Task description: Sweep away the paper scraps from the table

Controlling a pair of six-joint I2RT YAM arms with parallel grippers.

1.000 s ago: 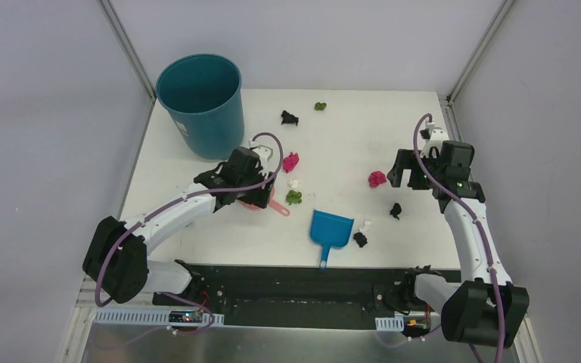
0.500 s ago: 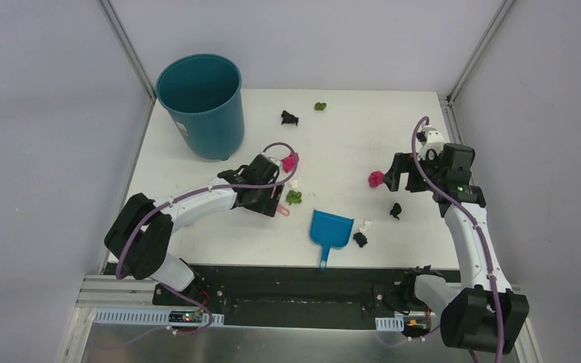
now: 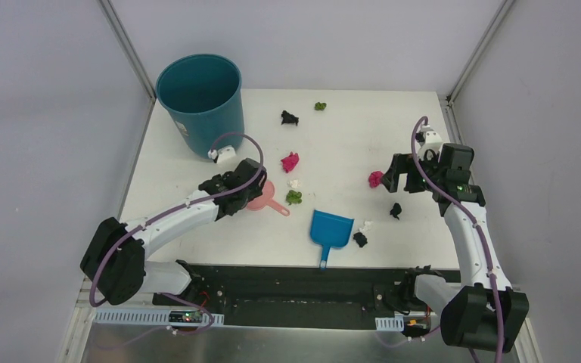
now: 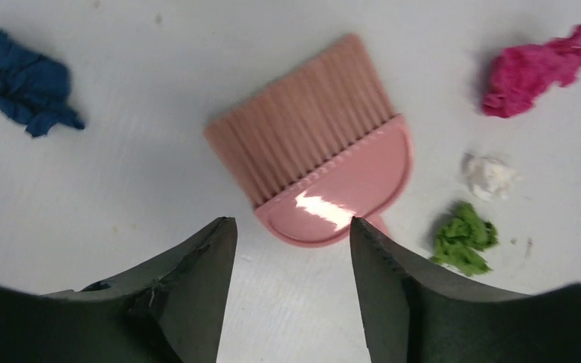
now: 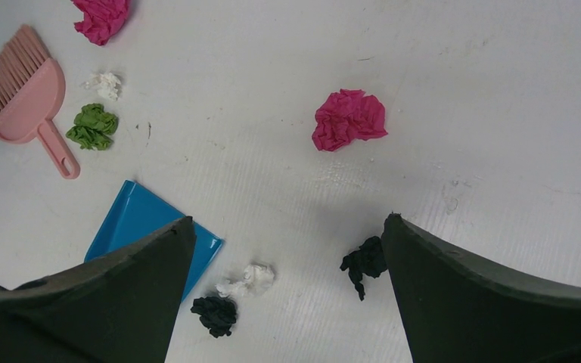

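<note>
Paper scraps lie scattered on the white table (image 3: 348, 144): magenta wads (image 3: 290, 162) (image 3: 377, 178), black wads (image 3: 289, 118) (image 3: 396, 210) (image 3: 360, 239), green wads (image 3: 320, 107) (image 3: 294, 197) and white wads (image 3: 293, 183) (image 3: 365, 225). My left gripper (image 3: 243, 195) is open and empty, hovering just left of the pink brush (image 3: 263, 198). In the left wrist view the gripper (image 4: 291, 227) has the brush head (image 4: 325, 162) between and just beyond its tips; a dark blue wad (image 4: 23, 79) lies at the left. My right gripper (image 5: 287, 219) is open and empty above a magenta wad (image 5: 348, 119) and a black wad (image 5: 363, 263).
A teal round bin (image 3: 200, 102) stands at the far left corner. The blue dustpan (image 3: 331, 229) lies near the front edge, handle toward me, also in the right wrist view (image 5: 140, 219). A black strip runs along the near edge (image 3: 295, 272).
My left gripper has pulled back to the left off the brush, so the brush head now shows. The right gripper has shifted only slightly. The scraps have not moved.
</note>
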